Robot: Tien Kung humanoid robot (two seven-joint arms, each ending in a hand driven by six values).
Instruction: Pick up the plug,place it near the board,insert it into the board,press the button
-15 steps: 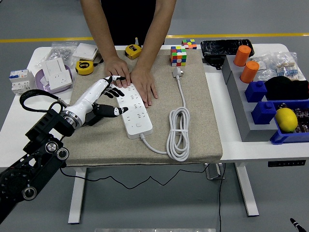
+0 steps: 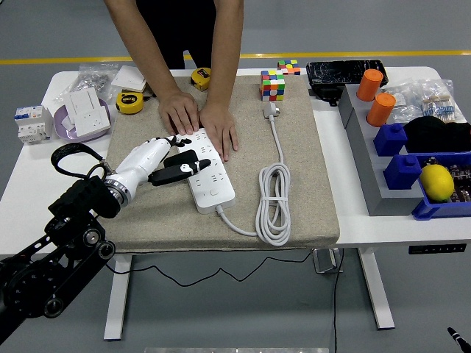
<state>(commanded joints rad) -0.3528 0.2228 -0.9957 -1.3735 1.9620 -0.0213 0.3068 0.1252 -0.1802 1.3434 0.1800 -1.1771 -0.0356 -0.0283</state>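
The white power strip (image 2: 211, 179) lies on the grey mat (image 2: 309, 184), left of centre. Its white plug (image 2: 271, 110) rests unplugged at the mat's far side, with the cable coiled (image 2: 272, 202) to the right of the strip. My left hand (image 2: 176, 158) reaches in from the left with its fingers extended over the strip's left half, holding a black plug. A black-tipped finger (image 2: 185, 168) lies across the sockets. A person at the far side presses both hands (image 2: 179, 110) (image 2: 221, 130) flat on the strip's far end.
A Rubik's cube (image 2: 272, 84) stands beside the plug. Two yellow tape measures (image 2: 129, 102) (image 2: 202, 77) and white sockets (image 2: 82, 110) sit at the back left. On the right are orange cylinders (image 2: 380, 109), blue bins (image 2: 401, 170) and a yellow ball (image 2: 436, 182).
My left hand has barely moved, but its fingers now lie a little further across the strip. The person's hands stay pressed on the strip.
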